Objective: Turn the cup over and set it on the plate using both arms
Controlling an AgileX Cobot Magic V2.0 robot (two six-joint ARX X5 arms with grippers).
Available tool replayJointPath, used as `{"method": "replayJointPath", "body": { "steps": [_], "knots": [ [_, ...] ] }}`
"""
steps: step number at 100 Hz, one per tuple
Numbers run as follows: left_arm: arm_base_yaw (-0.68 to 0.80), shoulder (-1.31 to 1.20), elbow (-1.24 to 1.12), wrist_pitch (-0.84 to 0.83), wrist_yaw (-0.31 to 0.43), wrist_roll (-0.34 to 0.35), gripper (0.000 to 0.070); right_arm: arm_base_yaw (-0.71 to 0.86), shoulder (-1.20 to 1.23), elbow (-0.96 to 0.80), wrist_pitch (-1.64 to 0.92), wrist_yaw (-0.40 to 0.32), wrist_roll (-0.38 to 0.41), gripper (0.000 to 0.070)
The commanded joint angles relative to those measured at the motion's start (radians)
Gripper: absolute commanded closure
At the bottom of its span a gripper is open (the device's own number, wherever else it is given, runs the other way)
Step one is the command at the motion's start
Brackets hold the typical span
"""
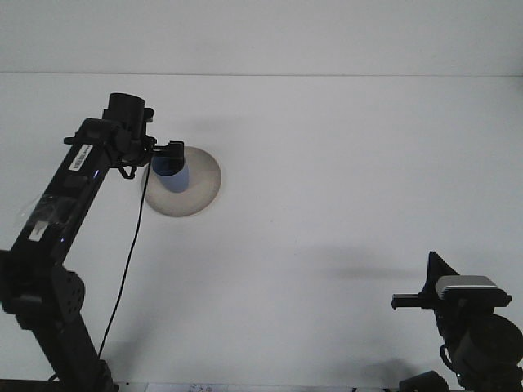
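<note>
Apparently the task is near its end; the blue cup [169, 171] stands on the beige plate [200, 184] at ten o'clock on the tabletop [343, 163]; the left pincer [166, 151] has opened; only withdrawing is left.

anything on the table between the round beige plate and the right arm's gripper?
Nothing. In the front view the white table is bare between the round beige plate and the right gripper, apart from a faint shadow.
</note>
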Motion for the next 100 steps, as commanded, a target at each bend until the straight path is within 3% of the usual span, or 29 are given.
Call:
{"method": "replayJointPath", "body": {
  "steps": [1, 19, 35, 65, 67, 71, 77, 84, 86, 100],
  "knots": [
    [-0.001, -0.063, 0.016, 0.004, 0.005, -0.021, 0.0000, 0.001, 0.002, 0.009, 0.006, 0.001, 0.011, 0.0700],
    [-0.014, -0.249, -0.084, 0.056, -0.014, -0.051, 0.0000, 0.001, 0.002, 0.009, 0.006, 0.001, 0.010, 0.0700],
    [-0.056, -0.519, -0.380, 0.249, -0.132, -0.080, 0.0000, 0.001, 0.002, 0.008, 0.007, 0.001, 0.010, 0.0700],
    [-0.145, -1.040, -0.982, 0.560, -0.132, -0.121, 0.0000, 0.001, 0.002, 0.009, 0.024, 0.001, 0.010, 0.0700],
    [-0.147, -1.062, -1.002, 0.561, -0.132, -0.121, 0.0023, 0.001, 0.002, 0.009, 0.024, 0.001, 0.010, 0.0700],
    [-0.153, -1.114, -1.049, 0.562, -0.132, -0.115, 0.0135, 0.001, 0.002, 0.009, 0.024, 0.001, 0.010, 0.0700],
    [-0.154, -1.182, -1.106, 0.559, -0.127, -0.090, 0.0407, 0.001, 0.002, 0.009, 0.025, 0.001, 0.010, 0.0700],
    [-0.154, -1.237, -1.146, 0.557, -0.119, -0.070, 0.0670, 0.001, 0.002, 0.009, 0.025, 0.001, 0.010, 0.0700],
    [-0.154, -1.249, -1.152, 0.557, -0.119, -0.064, 0.0700, 0.001, 0.002, 0.009, 0.025, 0.001, 0.010, 0.0700],
    [-0.154, -1.285, -1.162, 0.553, -0.119, -0.059, 0.0692, 0.001, 0.002, 0.009, 0.025, 0.001, 0.010, 0.0700]
  ]
}}
